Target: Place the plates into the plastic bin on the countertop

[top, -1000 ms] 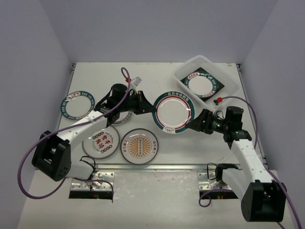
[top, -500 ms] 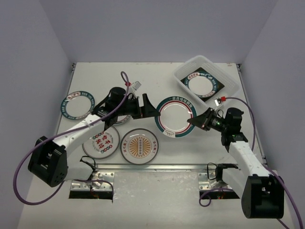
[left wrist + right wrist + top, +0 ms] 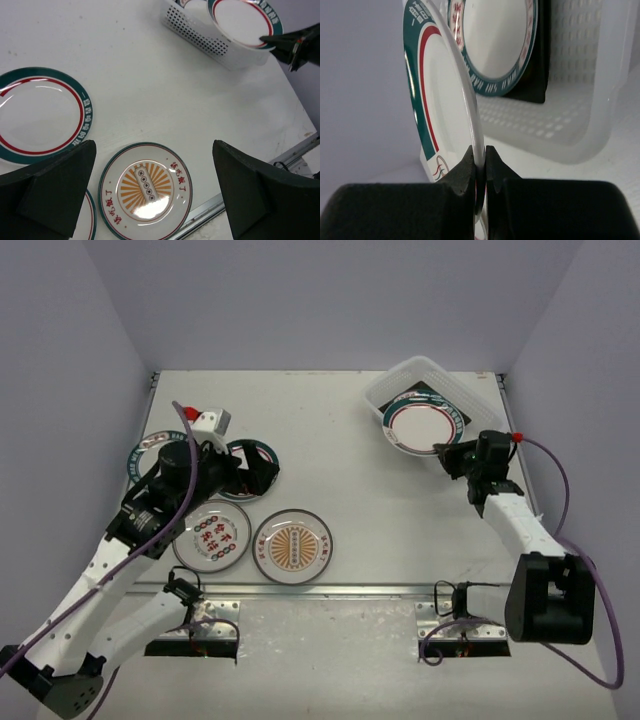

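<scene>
Plates: one round white plate (image 3: 440, 100) with a teal-and-red rim is pinched at its edge by the right gripper (image 3: 480, 162), jaws drawn narrow on the rim alone. It is poised at the near wall of the plastic bin (image 3: 395, 375), which sits at the far right corner of the countertop (image 3: 340, 440); whether it touches the wall cannot be told. Inside the bin are another round plate (image 3: 495, 40) and, behind it, a square dark plate (image 3: 537, 75). The left gripper (image 3: 152, 145) hovers over the left half of the bench, jaws wide and holding nothing. Below it lie a teal-rimmed plate (image 3: 40, 115) and the sunburst plate (image 3: 145, 187), the latter near the front edge. A red-character plate (image 3: 212, 535) lies just beside the sunburst plate on its left, and a further plate (image 3: 145, 447) shows partly behind the arm near the left edge. Handling assessment: rigid glazed ware, judged smooth and slippery, and liable to chip or crack if dropped (weight cannot be established, though it looks modest). Flat-lying plates offer only the raised rim, so the recommended hold is a pinch across it, one finger over and one under. A rim-only pinch may let a plate swing; release should be low inside the bin.
</scene>
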